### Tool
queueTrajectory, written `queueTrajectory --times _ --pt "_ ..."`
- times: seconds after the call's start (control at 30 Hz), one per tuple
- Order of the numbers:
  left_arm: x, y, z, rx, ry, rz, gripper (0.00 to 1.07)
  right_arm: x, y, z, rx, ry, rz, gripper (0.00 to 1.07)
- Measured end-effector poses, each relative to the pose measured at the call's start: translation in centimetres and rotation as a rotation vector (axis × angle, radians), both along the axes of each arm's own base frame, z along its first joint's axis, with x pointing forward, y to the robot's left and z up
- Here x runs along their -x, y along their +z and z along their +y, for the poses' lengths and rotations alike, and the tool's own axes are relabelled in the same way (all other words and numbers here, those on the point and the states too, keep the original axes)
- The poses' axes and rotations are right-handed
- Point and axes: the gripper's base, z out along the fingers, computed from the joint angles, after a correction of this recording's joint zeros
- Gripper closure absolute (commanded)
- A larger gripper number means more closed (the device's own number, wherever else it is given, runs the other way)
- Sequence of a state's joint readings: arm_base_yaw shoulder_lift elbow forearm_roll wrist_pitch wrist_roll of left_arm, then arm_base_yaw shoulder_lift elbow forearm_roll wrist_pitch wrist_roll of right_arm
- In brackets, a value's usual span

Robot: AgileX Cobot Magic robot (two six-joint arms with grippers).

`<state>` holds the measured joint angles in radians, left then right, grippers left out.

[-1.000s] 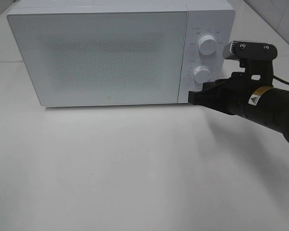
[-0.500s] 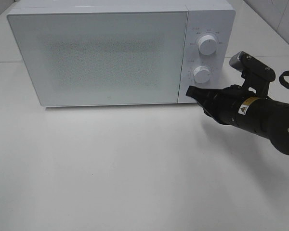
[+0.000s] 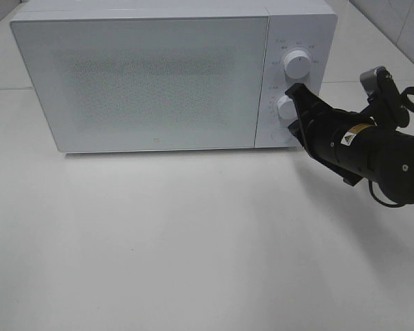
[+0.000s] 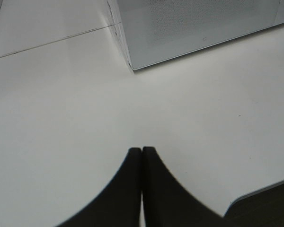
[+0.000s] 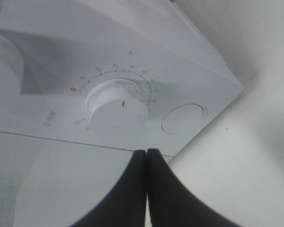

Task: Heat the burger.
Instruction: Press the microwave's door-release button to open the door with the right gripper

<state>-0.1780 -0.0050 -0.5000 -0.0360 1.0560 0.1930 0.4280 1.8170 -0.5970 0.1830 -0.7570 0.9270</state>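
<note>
The microwave (image 3: 159,76) stands at the far side of the white table (image 3: 193,234). Its door (image 3: 145,83) is shut, and the speckled door panel hides the interior. The burger is not visible in any view, so its place cannot be told.

The control panel is at the right of the microwave. It carries an upper dial (image 3: 297,65), a lower dial (image 3: 287,108) and a round button (image 3: 281,134) below them.

The right gripper (image 3: 294,93) is at the control panel. Its fingers are pressed together with nothing between them. In the high view the tip overlaps the right edge of the lower dial. In the right wrist view the tip (image 5: 146,151) lies just beside the lower dial (image 5: 117,113), near the round button (image 5: 182,118). Contact with the dial cannot be confirmed.

The left gripper (image 4: 141,150) hangs over bare table, near the microwave's left front corner (image 4: 130,66). Its fingers are fully together and hold nothing.
</note>
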Motion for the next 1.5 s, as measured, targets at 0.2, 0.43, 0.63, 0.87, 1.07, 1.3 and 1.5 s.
queueTrajectory --times 0.2,0.43,0.63,0.87,1.07,1.3,1.5 --pt "0.0 0.0 0.0 0.000 0.000 0.000 1.06 0.0 0.0 -0.2 -0.072 -0.065 0.024 1.07" --pt "0.0 0.0 0.0 0.000 0.000 0.000 1.06 -0.1 -0.2 -0.4 -0.101 -0.104 0.037 1.07" --pt "0.0 0.0 0.0 0.000 0.000 0.000 1.06 -0.2 -1.6 -0.3 -0.107 -0.120 0.082 1.07" --pt "0.0 0.0 0.0 0.000 0.000 0.000 1.06 -1.2 -2.6 0.2 -0.109 -0.113 0.097 1.07" --pt "0.0 0.0 0.0 0.000 0.000 0.000 1.06 -2.3 -3.7 0.8 -0.102 -0.110 0.109 1.07" --pt "0.0 0.0 0.0 0.000 0.000 0.000 1.06 -3.2 -3.7 1.2 -0.112 -0.108 0.089 1.07" --pt "0.0 0.0 0.0 0.000 0.000 0.000 1.06 -4.2 -4.7 1.6 -0.108 -0.109 0.096 1.07"
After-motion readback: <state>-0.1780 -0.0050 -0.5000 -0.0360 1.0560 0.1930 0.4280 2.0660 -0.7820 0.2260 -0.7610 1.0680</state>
